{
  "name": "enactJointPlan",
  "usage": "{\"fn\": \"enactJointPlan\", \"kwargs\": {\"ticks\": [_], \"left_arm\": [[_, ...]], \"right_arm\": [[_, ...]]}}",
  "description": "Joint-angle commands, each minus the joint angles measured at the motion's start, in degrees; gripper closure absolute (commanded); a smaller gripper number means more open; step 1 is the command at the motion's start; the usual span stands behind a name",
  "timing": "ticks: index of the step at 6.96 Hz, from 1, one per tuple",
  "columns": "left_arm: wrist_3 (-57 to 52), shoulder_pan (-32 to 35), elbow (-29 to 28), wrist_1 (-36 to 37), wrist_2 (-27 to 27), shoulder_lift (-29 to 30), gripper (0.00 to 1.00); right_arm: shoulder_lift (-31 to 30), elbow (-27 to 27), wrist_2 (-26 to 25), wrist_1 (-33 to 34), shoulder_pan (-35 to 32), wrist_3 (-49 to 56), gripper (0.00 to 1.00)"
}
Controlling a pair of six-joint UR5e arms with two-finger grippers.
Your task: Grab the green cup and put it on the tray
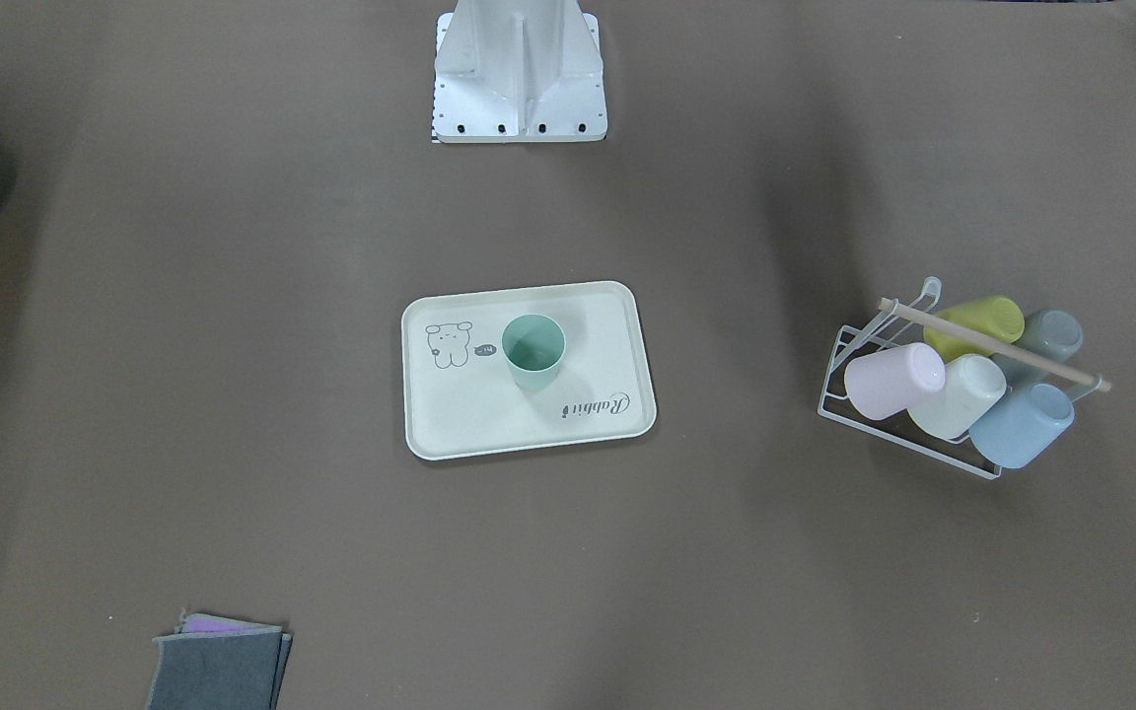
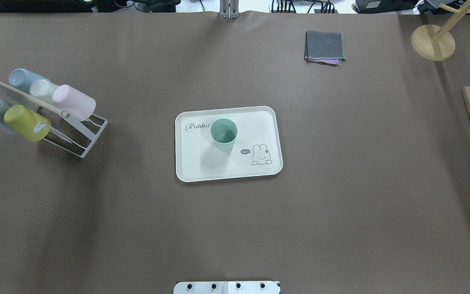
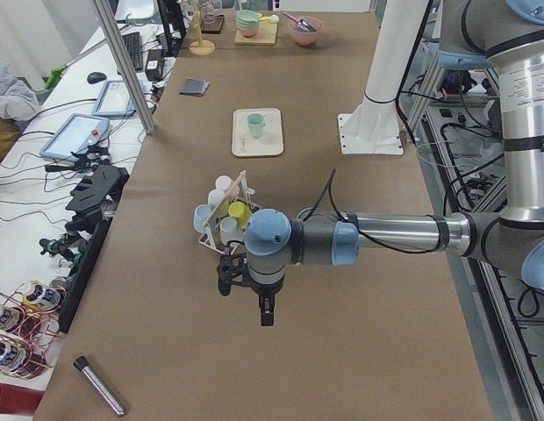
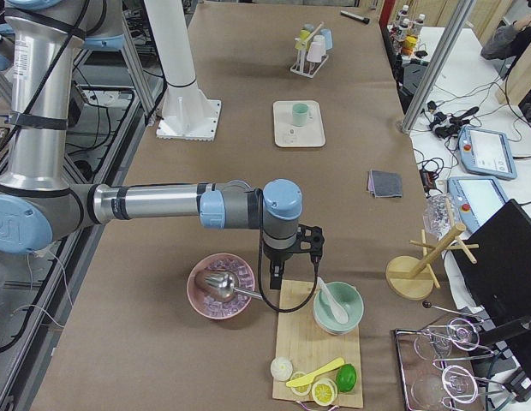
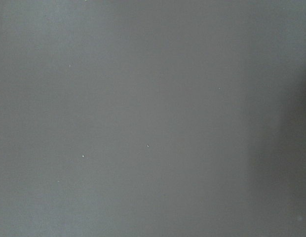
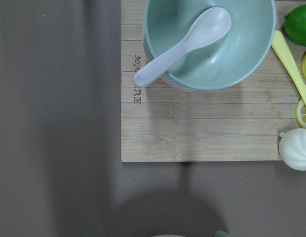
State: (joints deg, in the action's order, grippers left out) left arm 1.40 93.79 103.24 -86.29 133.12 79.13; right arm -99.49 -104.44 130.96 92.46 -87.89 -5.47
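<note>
The green cup (image 1: 533, 350) stands upright on the cream tray (image 1: 489, 419) at the middle of the table, beside the "Rabbit" script. Both also show in the overhead view, the cup (image 2: 223, 133) on the tray (image 2: 202, 167), and small in the side views, the cup (image 3: 254, 125) and the cup (image 4: 298, 114). My left gripper (image 3: 246, 300) hangs over bare table past the cup rack, far from the tray. My right gripper (image 4: 294, 257) hangs near a wooden board at the other end. I cannot tell whether either is open or shut.
A white wire rack (image 2: 84, 136) holds pink, white, blue, grey and yellow-green cups (image 2: 27, 122). A folded grey cloth (image 2: 324, 45) lies at the far side. A wooden board (image 6: 192, 123) carries a mint bowl (image 6: 242, 59) with a spoon; a pink bowl (image 4: 221, 287) sits beside it.
</note>
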Motion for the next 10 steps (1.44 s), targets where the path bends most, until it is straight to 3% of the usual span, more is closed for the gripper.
{"fn": "enactJointPlan", "kwargs": {"ticks": [1, 10], "left_arm": [[0.1, 0.1, -0.1, 3.1, 1.8, 1.2, 0.02], [-0.1, 0.1, -0.7, 2.5, 2.1, 0.5, 0.02]], "right_arm": [[0.0, 0.0, 0.0, 0.0, 0.0, -0.1, 0.0], [0.0, 0.0, 0.0, 0.0, 0.0, 0.0, 0.0]]}}
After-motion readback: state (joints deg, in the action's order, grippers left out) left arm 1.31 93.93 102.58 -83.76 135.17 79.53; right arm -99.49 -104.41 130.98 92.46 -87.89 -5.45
